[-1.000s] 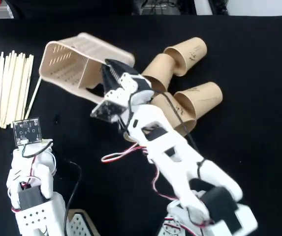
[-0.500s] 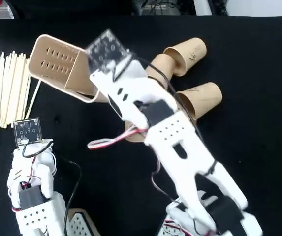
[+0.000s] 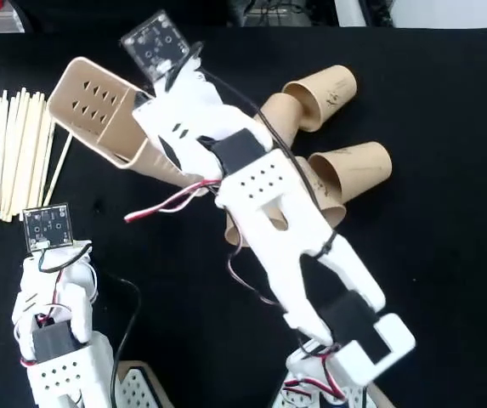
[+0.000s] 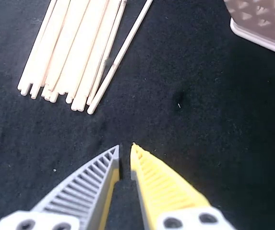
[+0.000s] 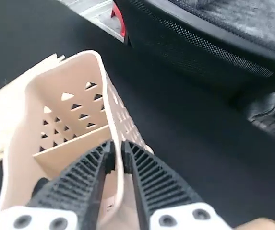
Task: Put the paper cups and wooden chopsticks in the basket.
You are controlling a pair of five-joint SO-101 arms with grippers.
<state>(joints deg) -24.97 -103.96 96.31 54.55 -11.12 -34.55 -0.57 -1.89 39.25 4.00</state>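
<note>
A beige perforated basket (image 3: 90, 115) is tilted at the back left of the black table, its opening turned up. My right gripper (image 5: 117, 153) is shut on the basket's (image 5: 63, 120) far wall; its arm (image 3: 251, 183) stretches across the middle. Several brown paper cups (image 3: 328, 89) lie on their sides behind and right of that arm. A bundle of wooden chopsticks (image 3: 14, 153) lies at the far left, seen again as chopsticks (image 4: 79, 52) ahead of my left gripper (image 4: 124, 152), which is slightly open and empty near the front left.
A basket corner (image 4: 262, 19) shows beyond the left gripper. The left arm's base (image 3: 52, 331) stands at the front left. Dark gear and a red item (image 5: 118, 19) sit past the table's back edge. Bare black table lies to the right.
The right arm has swung further left and back, tipping the basket from lying on its side to opening-up. The cups shifted slightly. The left arm has stayed put.
</note>
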